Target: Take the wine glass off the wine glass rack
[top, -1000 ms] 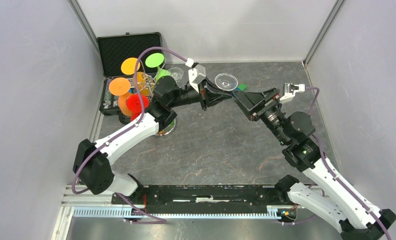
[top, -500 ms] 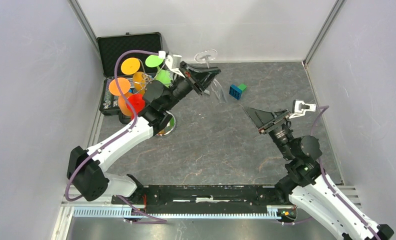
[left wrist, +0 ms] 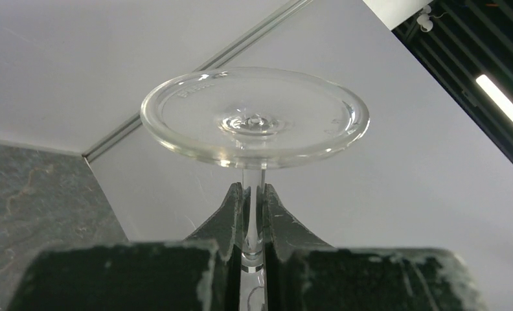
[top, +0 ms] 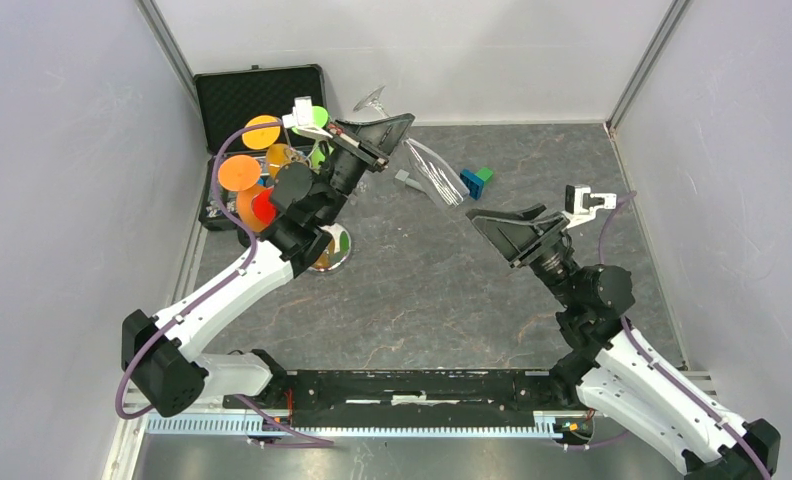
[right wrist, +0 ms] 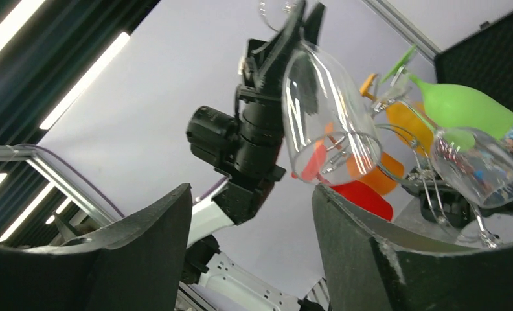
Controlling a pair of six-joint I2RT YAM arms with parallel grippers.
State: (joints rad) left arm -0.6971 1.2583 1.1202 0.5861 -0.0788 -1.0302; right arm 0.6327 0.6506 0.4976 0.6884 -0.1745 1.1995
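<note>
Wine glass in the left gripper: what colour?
Clear, colourless wine glass; it shows best in the left wrist view.

The top view is bright, even and sharp; shadows on the table [top: 452, 290] are faint and soft, and the base of the rack [top: 334, 255] glints. In the left wrist view a ceiling strip [left wrist: 500, 103] glows at right, the glass [left wrist: 254, 116] carries small highlights, and the left gripper [left wrist: 254, 201] is dark. In the right wrist view light strips [right wrist: 79, 81] at upper left are blown out, and the right gripper [right wrist: 250, 194] is dark and soft.
</note>
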